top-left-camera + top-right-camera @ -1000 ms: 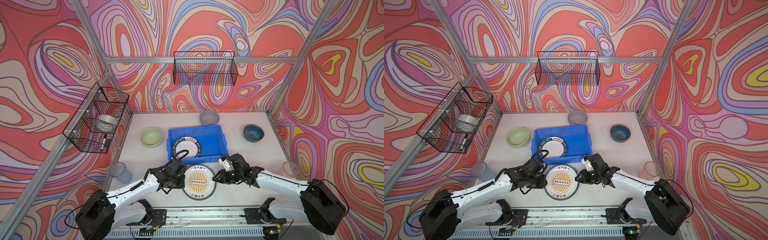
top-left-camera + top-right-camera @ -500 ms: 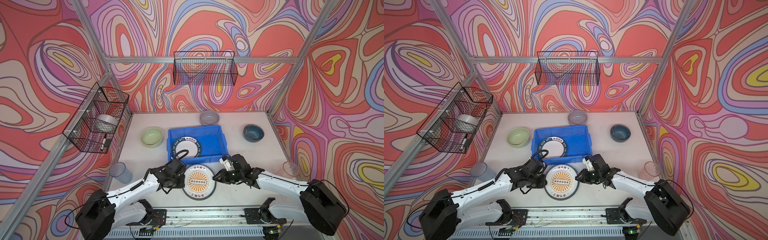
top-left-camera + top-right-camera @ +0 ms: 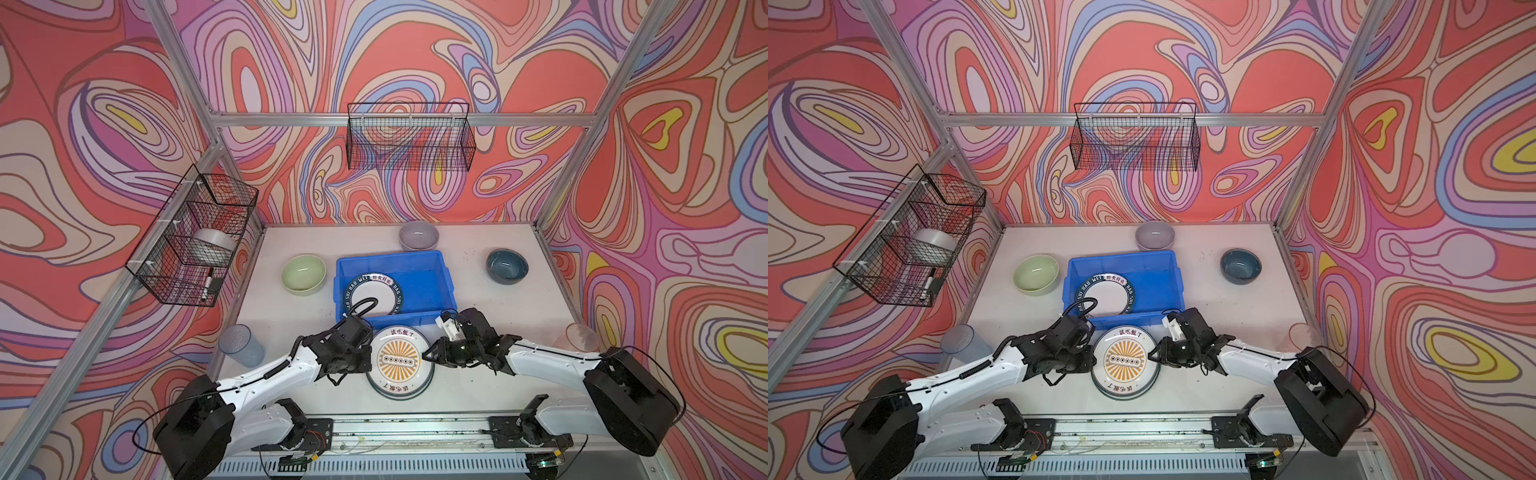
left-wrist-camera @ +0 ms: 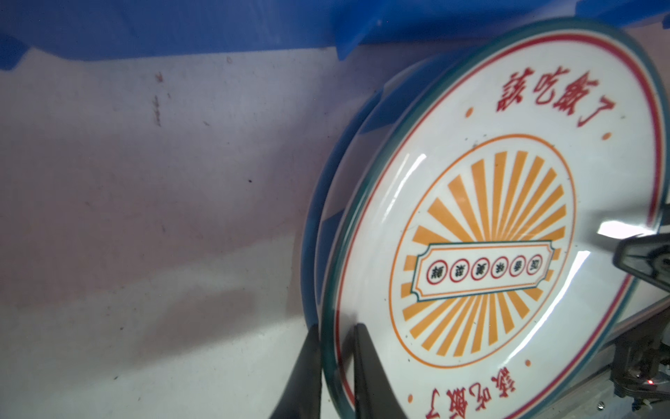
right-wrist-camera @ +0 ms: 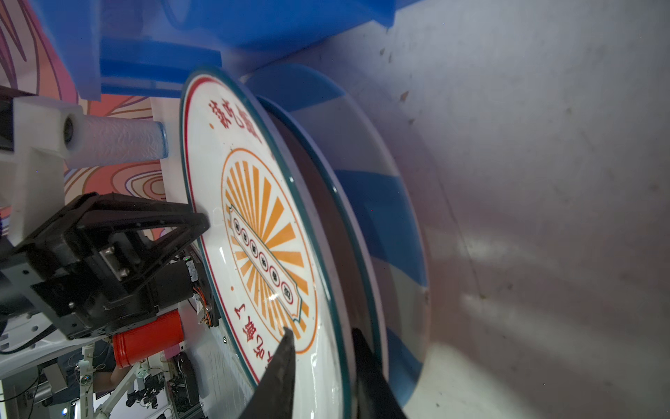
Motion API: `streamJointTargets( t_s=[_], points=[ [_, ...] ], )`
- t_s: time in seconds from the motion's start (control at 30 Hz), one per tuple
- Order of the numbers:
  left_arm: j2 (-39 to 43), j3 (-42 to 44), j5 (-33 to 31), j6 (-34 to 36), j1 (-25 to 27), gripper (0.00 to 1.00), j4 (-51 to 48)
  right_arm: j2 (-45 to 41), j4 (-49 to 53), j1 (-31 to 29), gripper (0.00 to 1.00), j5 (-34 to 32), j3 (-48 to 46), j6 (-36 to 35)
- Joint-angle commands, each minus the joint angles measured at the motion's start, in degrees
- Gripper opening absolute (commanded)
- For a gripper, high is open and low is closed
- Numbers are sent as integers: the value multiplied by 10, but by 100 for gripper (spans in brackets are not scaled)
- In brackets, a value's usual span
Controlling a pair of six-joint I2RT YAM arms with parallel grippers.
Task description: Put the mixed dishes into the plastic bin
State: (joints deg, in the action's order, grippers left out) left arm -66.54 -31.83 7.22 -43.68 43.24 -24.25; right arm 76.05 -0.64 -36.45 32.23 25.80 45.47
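The orange sunburst plate point(image 3: 399, 360) point(image 3: 1125, 359) lies on a dark-rimmed plate, itself on a blue-white striped plate point(image 5: 380, 217), just in front of the blue plastic bin point(image 3: 390, 257). My left gripper point(image 3: 370, 359) point(image 4: 333, 326) is shut on the sunburst plate's left rim, one finger above and one below. At the opposite rim my right gripper point(image 3: 424, 355) point(image 5: 321, 329) is shut on the same plate, its upper finger on the face and its lower finger between it and the plate below. A dark-rimmed lettered plate point(image 3: 374, 293) lies inside the bin.
A pale green bowl point(image 3: 303, 274) stands left of the bin, a lilac bowl point(image 3: 419, 235) behind it, a teal bowl point(image 3: 507, 266) to the right. A blue tumbler point(image 3: 241, 345) and a pink tumbler point(image 3: 582, 336) stand at the side walls. Wire baskets point(image 3: 409, 141) point(image 3: 191, 237) hang above.
Both grippers have narrowed slightly on the sunburst plate's rim. The arms and the plates have hardly moved.
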Motion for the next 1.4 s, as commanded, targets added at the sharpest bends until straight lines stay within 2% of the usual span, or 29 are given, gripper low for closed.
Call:
streamJointTargets(
  t_s=[0.0,0.27,0.4,0.63,1.37],
  points=[
    [-20,5,21,14,15,17,3,5,-13,-9,26,3,7,-10],
    [-1,-1,11,5,17,21,1,-13,8,-9,15,-11,11,-12],
    [18,-3,3,0,17,22,-6,-33,43,-9,7,-27,19,-15],
    [46,-6,-5,-2,17,27,-21,-75,98,-9,0,-48,28,-26],
    [110,-51,-54,-9,17,38,-133,-167,248,-9,0,-80,69,-46]
  ],
)
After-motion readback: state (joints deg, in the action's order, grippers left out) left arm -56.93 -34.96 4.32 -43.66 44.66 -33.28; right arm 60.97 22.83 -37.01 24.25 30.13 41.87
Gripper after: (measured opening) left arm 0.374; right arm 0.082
